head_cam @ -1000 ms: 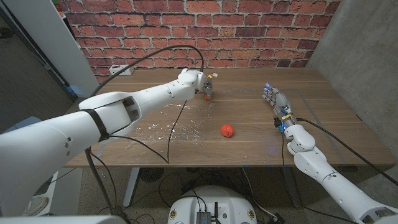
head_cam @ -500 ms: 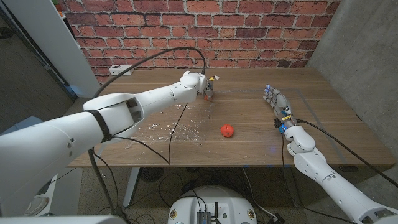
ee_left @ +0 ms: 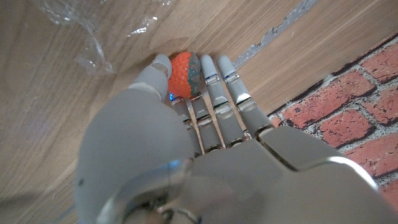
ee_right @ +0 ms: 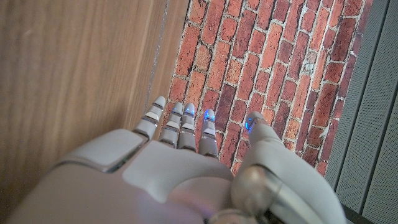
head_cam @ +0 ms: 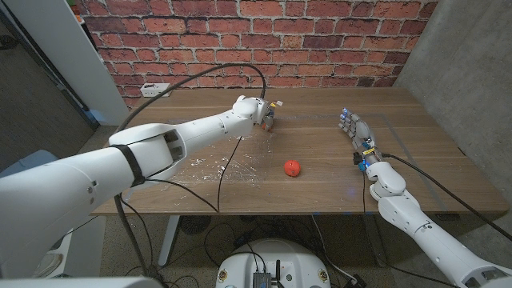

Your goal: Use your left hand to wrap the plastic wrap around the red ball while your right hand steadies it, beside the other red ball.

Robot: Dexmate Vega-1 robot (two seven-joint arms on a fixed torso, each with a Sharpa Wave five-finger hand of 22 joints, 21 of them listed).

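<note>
One red ball [head_cam: 268,123] sits at the table's far middle, and my left hand [head_cam: 265,112] is on it. In the left wrist view that ball [ee_left: 185,74] is pinched between the thumb [ee_left: 158,66] and the fingers [ee_left: 219,78]. The other red ball [head_cam: 293,167] lies alone nearer the front, apart from both hands. Crumpled clear plastic wrap [head_cam: 210,160] is spread on the wood under my left forearm, and its edge [ee_left: 93,37] lies close to the held ball. My right hand [head_cam: 356,130] is at the right of the table, fingers apart, holding nothing.
A white power strip [head_cam: 152,88] lies at the table's far left corner. A brick wall [head_cam: 264,40] runs close behind the far edge. Black cables [head_cam: 224,172] hang over the left arm and the wrap.
My left forearm has shifted a little to the right while the hand stays on the far ball. The right hand and the loose ball have not moved.
</note>
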